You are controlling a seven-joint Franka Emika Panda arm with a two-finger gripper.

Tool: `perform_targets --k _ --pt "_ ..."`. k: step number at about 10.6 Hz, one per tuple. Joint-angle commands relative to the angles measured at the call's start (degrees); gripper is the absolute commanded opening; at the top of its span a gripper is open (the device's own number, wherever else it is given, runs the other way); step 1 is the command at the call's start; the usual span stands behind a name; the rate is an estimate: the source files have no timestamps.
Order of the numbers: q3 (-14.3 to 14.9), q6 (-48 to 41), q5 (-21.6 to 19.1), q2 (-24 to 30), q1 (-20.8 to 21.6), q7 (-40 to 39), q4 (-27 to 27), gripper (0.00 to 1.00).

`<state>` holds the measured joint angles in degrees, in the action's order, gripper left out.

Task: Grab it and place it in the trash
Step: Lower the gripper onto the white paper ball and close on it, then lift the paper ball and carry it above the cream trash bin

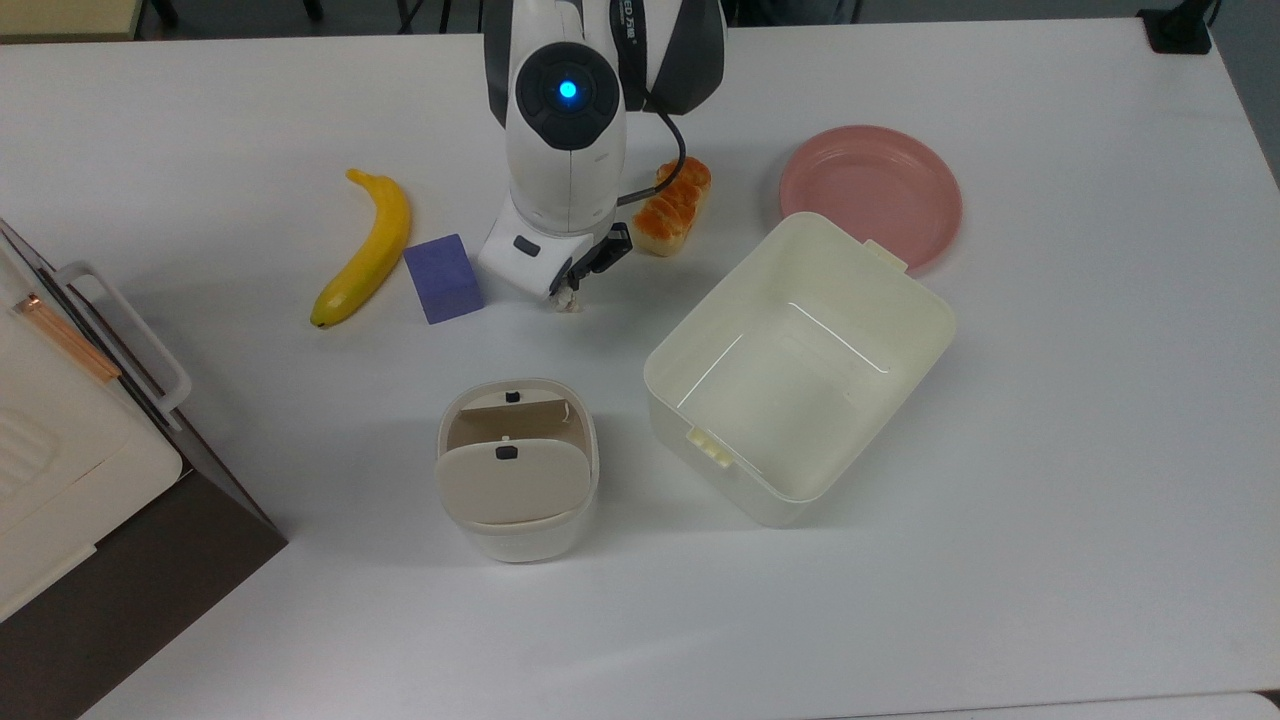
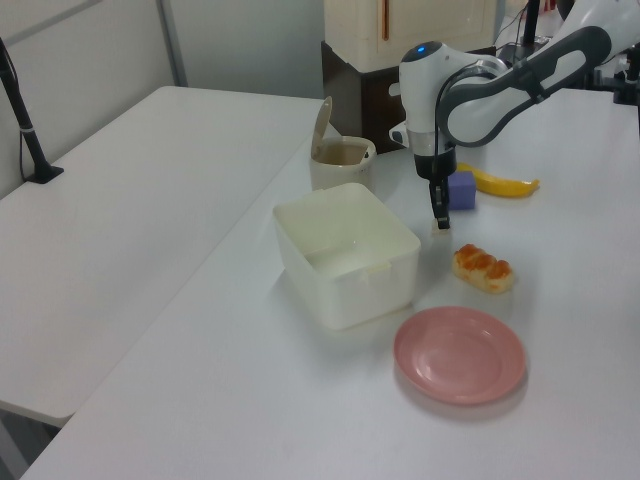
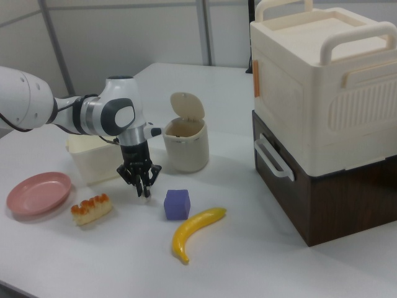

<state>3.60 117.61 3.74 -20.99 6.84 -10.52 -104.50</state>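
Observation:
The tiny crumpled white paper wad [image 1: 568, 300] lies on the white table between the purple cube [image 1: 443, 278] and the bread loaf [image 1: 672, 205]. My gripper [image 1: 571, 291] is lowered straight onto it, fingers drawn together around the wad, which mostly hides it. The left view shows the gripper [image 2: 440, 221] at table height, and so does the right view, where the gripper [image 3: 144, 191] has its tips close together. The trash [image 1: 517, 470], a small cream bin with its beige lid tipped up, stands nearer the top view's bottom, apart from the gripper.
A banana [image 1: 368, 250] lies left of the cube in the top view. A large lidless cream tub [image 1: 700, 450] sits to the top view's right, with a pink plate [image 1: 870, 190] behind it. A cream box on a brown base [image 1: 60, 470] fills the top view's left edge.

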Motion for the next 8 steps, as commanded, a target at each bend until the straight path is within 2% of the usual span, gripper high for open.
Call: perform_targets --k 1,4,5,6,8 --pt "0.5 0.2 -0.1 2.5 -0.2 -0.4 3.0 0.00" --pt "1.2 0.4 -4.1 3.7 -1.1 -0.2 10.3 0.00" --pt "1.2 1.1 -4.0 3.7 -1.6 -0.1 12.1 0.01" --pt "1.8 3.5 -4.3 3.7 -1.9 0.1 14.0 0.01" --pt "2.4 13.9 -5.5 3.5 -2.2 4.3 14.6 0.07"
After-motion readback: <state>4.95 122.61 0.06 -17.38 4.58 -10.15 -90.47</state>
